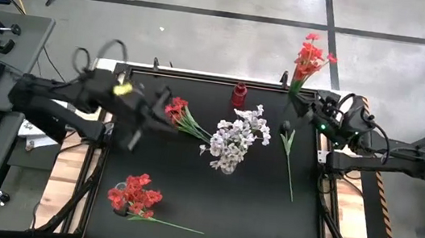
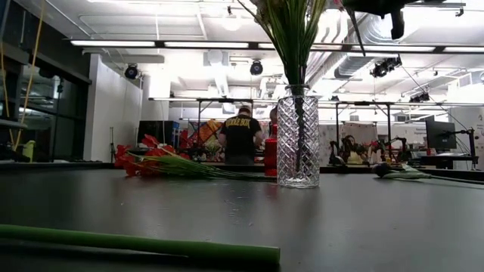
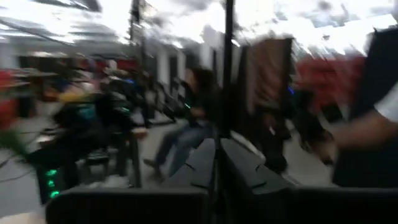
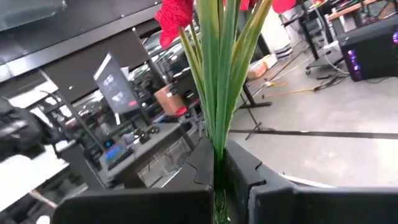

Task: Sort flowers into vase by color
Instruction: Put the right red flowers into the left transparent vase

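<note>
The right gripper [image 1: 301, 96] is clamped tight on a bunch of red flowers [image 1: 311, 59], stems pinched between its fingers [image 4: 245, 174], held up at the table's [image 1: 251, 205] far right corner. The glass vase [image 2: 298, 142] of white flowers [image 1: 236, 138] sits off toward the middle from it. The left gripper [image 1: 166, 113] hovers by another red bunch [image 1: 175, 110]; it's blurry, so can't tell its grip. A third red bunch [image 1: 133, 194] lies well away, at the near edge.

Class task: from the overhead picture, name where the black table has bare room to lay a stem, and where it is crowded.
Free: the stretch between the red bunch near the front-left and the dark-bloomed stem. Crowded: around the white flowers in the vase, with the left gripper and red flowers beside.
</note>
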